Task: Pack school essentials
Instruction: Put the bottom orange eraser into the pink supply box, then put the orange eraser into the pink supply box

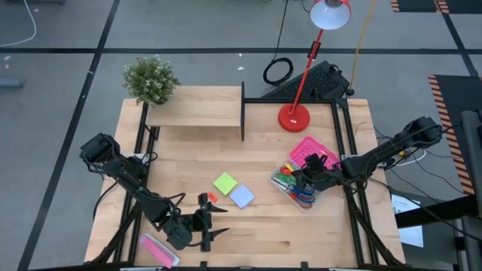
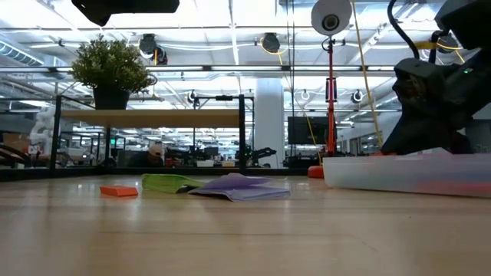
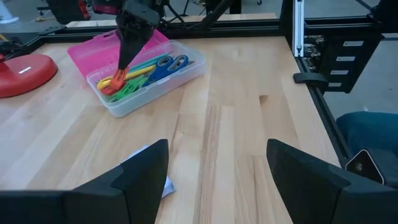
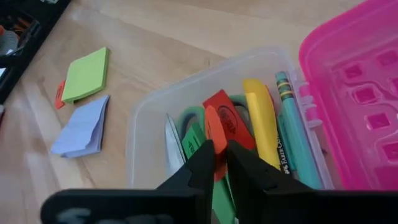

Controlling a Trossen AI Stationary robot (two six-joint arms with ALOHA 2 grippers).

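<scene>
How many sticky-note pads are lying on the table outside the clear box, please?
2: the green pad and the pale-blue pad lie beside each other mid-table, left of the clear box. Any inside the box would be hidden.

Left arm (image 1: 128, 177): dark, near-black segmented links with rounded joint housings, shown at lower left of the high view.
Left gripper (image 1: 211, 226): two black fingers, flat and tapering.
Left fingers (image 3: 146, 171): matte black, wedge-shaped, plain faces, at the bottom of the left wrist view.
Right arm (image 1: 395, 147): dark links, bulky rounded joint at right of the high view; thin black cable loops alongside.
Right gripper (image 4: 221, 163): black, smooth, narrowing fingers on a broad black base bar.
Right arm housing (image 2: 437, 84): black casing, upper right of the low view, small green light.
</scene>
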